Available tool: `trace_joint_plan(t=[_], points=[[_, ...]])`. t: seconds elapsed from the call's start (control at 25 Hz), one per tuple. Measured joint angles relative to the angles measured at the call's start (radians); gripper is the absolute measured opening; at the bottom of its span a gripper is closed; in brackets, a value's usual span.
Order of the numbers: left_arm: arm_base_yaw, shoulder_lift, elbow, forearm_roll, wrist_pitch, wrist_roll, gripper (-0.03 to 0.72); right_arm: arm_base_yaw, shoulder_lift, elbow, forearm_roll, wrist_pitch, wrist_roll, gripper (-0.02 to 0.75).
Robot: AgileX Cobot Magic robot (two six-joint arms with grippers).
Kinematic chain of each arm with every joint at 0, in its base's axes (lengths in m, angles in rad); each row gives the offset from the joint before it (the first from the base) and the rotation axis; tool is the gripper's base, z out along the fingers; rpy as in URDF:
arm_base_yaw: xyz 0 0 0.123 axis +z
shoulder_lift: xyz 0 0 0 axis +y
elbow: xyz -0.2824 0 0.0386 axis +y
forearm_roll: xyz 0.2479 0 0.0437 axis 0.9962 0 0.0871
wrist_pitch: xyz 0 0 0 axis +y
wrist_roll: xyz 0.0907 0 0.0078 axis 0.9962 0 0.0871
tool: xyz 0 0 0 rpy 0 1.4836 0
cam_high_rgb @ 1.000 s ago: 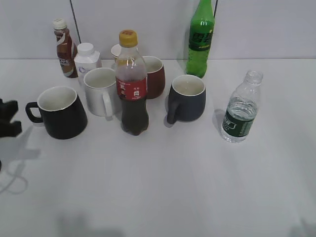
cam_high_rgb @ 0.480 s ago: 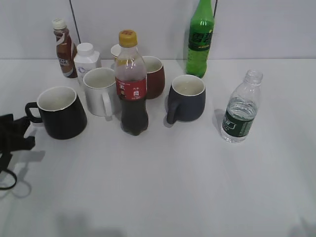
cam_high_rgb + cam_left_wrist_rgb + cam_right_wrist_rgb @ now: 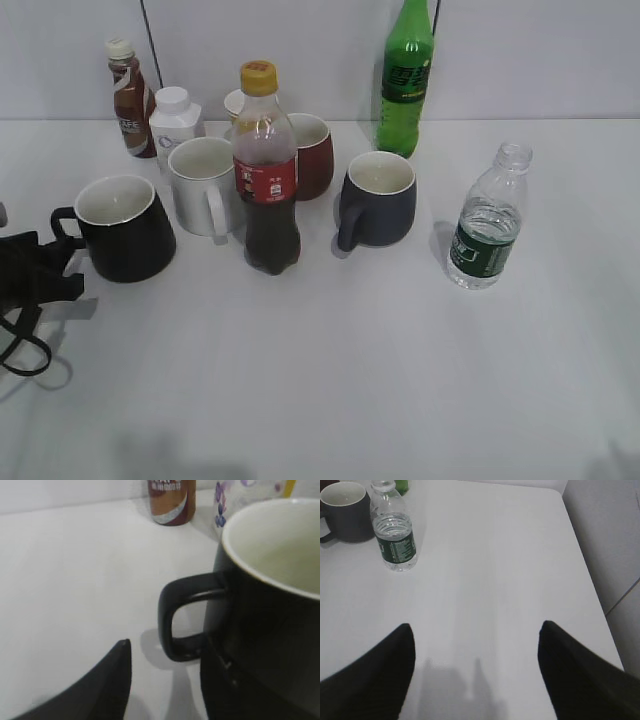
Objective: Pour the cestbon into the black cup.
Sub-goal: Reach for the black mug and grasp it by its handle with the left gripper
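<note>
The cestbon (image 3: 488,220), a small clear capless bottle with a dark green label, stands upright at the right of the table; it also shows in the right wrist view (image 3: 395,535). The black cup (image 3: 125,235) stands at the left, its handle pointing left. My left gripper (image 3: 45,268) is open, low at the left edge, just beside that handle. In the left wrist view the cup (image 3: 270,610) fills the right side, and its handle lies just ahead of the open fingers (image 3: 170,672). My right gripper (image 3: 475,630) is open and empty over bare table, well short of the bottle; the exterior view does not show it.
A red-labelled cola bottle (image 3: 267,170) stands mid-table, with a white mug (image 3: 203,185), a dark red mug (image 3: 312,155) and a blue-grey mug (image 3: 380,200) around it. A tall green bottle (image 3: 405,80), a brown drink bottle (image 3: 130,100) and a white bottle (image 3: 175,120) stand at the back.
My left gripper has moved in from the left edge toward the black cup's handle. The bottles and mugs have not moved.
</note>
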Motion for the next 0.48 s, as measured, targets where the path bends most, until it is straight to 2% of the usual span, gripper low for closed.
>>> trace_joint_plan(t=[0.48], points=[[0.000, 0.036, -0.088, -0.005, 0.000, 0.001, 0.361, 0.000, 0.000, 0.000, 0.000, 0.000, 0.000, 0.589]])
